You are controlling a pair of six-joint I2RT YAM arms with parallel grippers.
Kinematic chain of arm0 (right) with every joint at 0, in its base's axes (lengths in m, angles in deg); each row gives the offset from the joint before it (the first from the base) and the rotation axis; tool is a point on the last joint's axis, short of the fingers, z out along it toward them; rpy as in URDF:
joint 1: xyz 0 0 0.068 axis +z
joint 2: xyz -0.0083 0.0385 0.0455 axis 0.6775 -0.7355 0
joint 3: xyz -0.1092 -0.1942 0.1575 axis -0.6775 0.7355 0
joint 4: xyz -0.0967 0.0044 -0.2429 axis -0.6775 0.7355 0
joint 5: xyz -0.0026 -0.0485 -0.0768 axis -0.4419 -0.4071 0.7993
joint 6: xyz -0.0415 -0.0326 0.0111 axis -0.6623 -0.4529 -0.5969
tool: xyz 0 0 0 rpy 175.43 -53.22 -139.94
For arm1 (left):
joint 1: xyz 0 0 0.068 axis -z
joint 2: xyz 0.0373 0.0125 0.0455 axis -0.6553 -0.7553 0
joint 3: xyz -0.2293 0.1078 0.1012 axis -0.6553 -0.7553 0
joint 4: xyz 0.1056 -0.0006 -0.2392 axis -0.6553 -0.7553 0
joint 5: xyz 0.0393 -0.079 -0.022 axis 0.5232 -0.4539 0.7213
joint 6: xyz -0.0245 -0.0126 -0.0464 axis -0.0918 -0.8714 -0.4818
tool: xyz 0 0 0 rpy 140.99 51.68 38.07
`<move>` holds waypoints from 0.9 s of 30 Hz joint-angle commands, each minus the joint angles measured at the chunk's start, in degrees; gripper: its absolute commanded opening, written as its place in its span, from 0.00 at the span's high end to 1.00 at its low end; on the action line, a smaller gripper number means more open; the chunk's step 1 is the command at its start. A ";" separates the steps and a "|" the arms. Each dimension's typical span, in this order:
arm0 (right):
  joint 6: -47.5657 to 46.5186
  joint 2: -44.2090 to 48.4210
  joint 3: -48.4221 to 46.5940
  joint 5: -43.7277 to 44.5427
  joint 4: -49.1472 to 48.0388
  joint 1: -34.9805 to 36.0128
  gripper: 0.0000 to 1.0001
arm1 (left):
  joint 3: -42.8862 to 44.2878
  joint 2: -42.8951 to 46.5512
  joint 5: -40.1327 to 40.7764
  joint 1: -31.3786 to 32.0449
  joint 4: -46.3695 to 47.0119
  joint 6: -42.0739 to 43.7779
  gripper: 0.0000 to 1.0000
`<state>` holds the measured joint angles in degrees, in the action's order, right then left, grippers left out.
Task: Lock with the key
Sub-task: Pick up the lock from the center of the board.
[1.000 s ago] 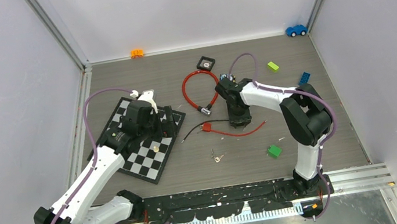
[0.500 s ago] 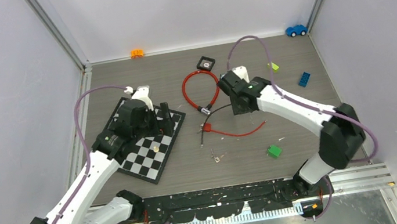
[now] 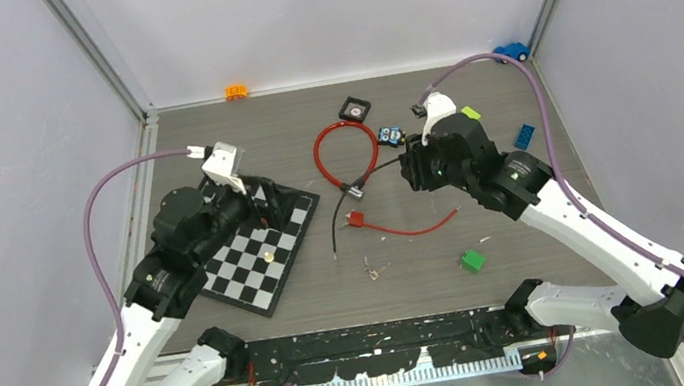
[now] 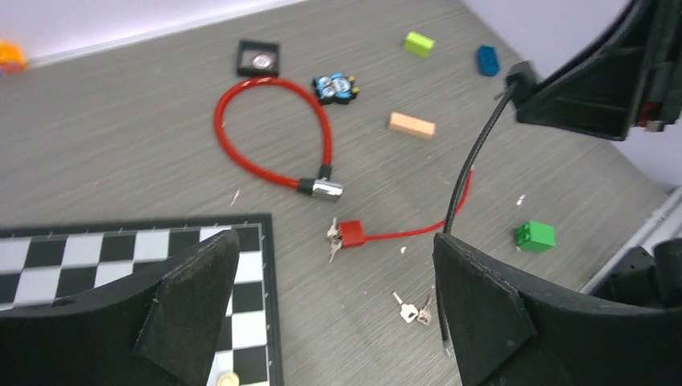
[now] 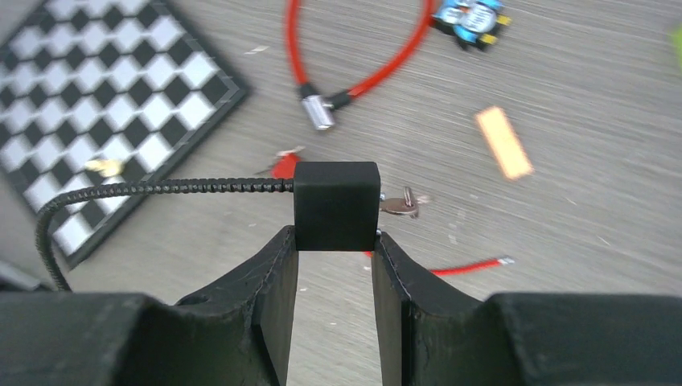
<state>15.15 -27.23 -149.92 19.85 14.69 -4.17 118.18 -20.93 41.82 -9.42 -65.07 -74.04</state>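
**Status: Cable Lock Body Gripped, Loose Keys on Table**

**Right gripper** (image 5: 334,236): the two fingers press against opposite sides of the black square lock body (image 5: 336,203), pinching it above the grey wood-grain table (image 3: 523,218). The black ribbed cable (image 5: 161,189) leaves the left face of the lock body. In the top view it hangs down in a curve, with its free end in the air above the table. A metal key tip shows just right of the lock body in the right wrist view. Whether it sits in the lock body or lies on the table behind it cannot be told.

**Left gripper** (image 4: 334,241): the fingers are spread wide with nothing between them. It is positioned over the black-and-white chessboard (image 3: 251,256).

**Keys:** the pair of small silver keys (image 4: 410,310) lies flat on the table, apart from both grippers and on the near side of the small red lock block (image 4: 351,233). A thin red cable (image 4: 410,235) runs rightward from the red lock block.

**Other items**
- The red loop cable lock (image 3: 344,152) lies farther back, its ends meeting at a silver cylinder (image 4: 326,189).
- The green brick (image 3: 473,259) lies to the right of the keys.
- The tan wooden block (image 4: 412,125) lies to the right of the red loop, and the blue toy car (image 4: 335,87) lies beyond the loop
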 commanded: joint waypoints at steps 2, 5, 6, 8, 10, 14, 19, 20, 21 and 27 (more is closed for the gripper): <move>-2.53 3.47 2.40 -19.85 -11.69 0.49 0.99 | 2.18 -2.30 -12.17 -0.13 6.50 2.85 0.10; -1.94 2.77 1.15 -22.38 -11.50 1.08 0.99 | 3.51 -5.13 -18.11 -0.10 8.18 1.09 0.12; -1.75 2.62 0.85 -22.44 -11.56 1.34 0.99 | 3.57 -5.87 -20.17 -0.07 9.07 0.08 0.13; -1.08 2.51 0.61 -21.97 -12.00 1.80 0.99 | 3.48 -7.15 -23.11 -0.06 10.96 -2.04 0.14; -0.13 2.63 0.78 -21.10 -12.86 2.10 0.99 | 2.79 -7.91 -24.99 -0.06 12.65 -3.95 0.16; 1.39 2.95 1.02 -20.33 -14.12 2.45 0.99 | 1.47 -8.50 -27.42 -0.06 14.10 -5.97 0.20; 1.97 2.45 1.02 -18.90 -14.13 2.79 0.99 | -0.42 -8.02 -30.65 -0.06 17.12 -9.19 0.26; 2.07 2.29 0.97 -18.58 -14.08 2.80 0.99 | -0.57 -8.02 -31.29 -0.06 17.28 -9.53 0.27; 2.25 2.25 0.94 -18.31 -13.93 2.82 0.99 | -0.74 -8.04 -31.98 -0.06 17.28 -9.79 0.29; 3.50 2.94 1.28 -17.61 -15.26 2.92 0.99 | -1.52 -8.68 -34.23 -0.06 15.93 -9.48 0.41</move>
<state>17.09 -25.24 -147.60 1.47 4.18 -1.51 117.15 -29.93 11.09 -9.42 -51.41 -83.01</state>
